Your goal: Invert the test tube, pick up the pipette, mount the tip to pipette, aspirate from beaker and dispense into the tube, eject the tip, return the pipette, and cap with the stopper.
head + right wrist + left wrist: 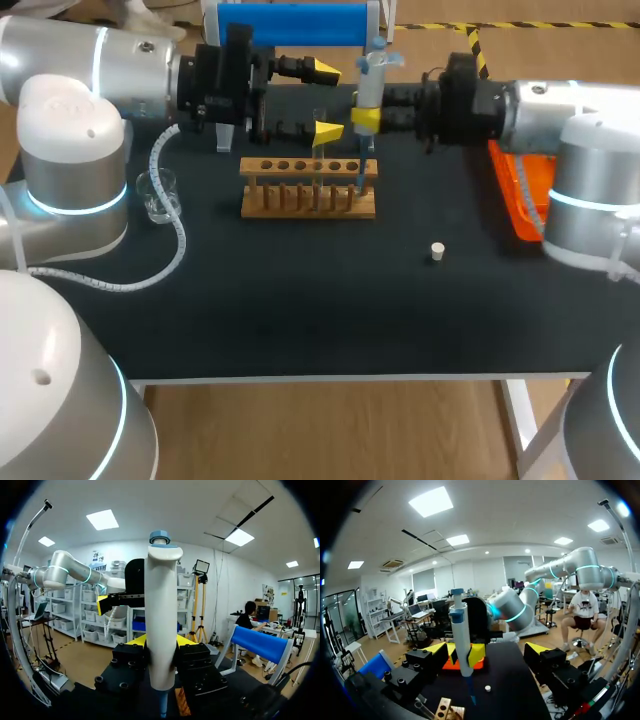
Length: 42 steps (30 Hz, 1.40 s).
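I am clamping my right gripper on the pipette barrel, upright over the wooden rack near the matte black table's back edge. It is probably handling light, stiff and smooth, its blue tip fragile. My left gripper is hanging spread beside it. The small stopper is lying well apart, toward the right edge.

Silver arms, glowing cyan joint rings, coiled white cable, black yellow-tipped left gripper

Bright, even overhead light casts only soft, seemingly faint shadows on the black table.
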Motion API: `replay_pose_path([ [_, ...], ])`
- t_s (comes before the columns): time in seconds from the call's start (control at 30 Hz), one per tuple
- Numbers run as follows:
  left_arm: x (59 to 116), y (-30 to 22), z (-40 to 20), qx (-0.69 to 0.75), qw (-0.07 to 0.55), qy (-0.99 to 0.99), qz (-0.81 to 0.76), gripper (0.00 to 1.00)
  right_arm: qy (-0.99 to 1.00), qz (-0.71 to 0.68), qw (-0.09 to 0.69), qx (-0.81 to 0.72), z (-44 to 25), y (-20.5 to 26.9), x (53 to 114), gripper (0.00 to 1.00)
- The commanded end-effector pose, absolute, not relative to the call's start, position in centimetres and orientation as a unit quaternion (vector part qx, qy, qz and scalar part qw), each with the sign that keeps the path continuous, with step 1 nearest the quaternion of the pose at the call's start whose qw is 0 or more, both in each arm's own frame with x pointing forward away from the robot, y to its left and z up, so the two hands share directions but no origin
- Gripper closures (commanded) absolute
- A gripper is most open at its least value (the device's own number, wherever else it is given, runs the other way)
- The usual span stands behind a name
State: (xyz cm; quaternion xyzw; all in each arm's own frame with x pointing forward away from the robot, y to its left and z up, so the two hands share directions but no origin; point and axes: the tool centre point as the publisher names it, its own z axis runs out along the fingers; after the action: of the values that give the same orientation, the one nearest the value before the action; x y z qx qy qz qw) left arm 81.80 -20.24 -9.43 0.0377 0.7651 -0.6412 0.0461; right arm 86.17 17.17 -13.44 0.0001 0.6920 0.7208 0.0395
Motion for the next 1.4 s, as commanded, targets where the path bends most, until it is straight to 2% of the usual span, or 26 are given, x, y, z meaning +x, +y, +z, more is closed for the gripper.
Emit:
replay_pose_path([
  [0.03, 81.7, -20.1, -9.5, 0.038, 0.047, 0.764, -0.643, 0.0, 0.693, 0.719, -0.006, -0.045, -13.5, 13.1, 87.0, 1.0],
  [0.27, 81.7, -20.1, -9.5, 0.038, 0.047, 0.764, -0.643, 0.0, 0.696, 0.715, -0.013, -0.068, -13.5, 9.9, 87.6, 1.0],
  [1.13, 81.7, -20.1, -9.5, 0.038, 0.047, 0.764, -0.643, 0.0, 0.696, 0.715, -0.013, -0.068, -13.5, 9.9, 87.6, 1.0],
  [1.4, 81.7, -20.1, -9.5, 0.038, 0.047, 0.764, -0.643, 0.0, 0.691, 0.721, -0.006, -0.057, -11.8, 4.9, 87.6, 1.0],
])
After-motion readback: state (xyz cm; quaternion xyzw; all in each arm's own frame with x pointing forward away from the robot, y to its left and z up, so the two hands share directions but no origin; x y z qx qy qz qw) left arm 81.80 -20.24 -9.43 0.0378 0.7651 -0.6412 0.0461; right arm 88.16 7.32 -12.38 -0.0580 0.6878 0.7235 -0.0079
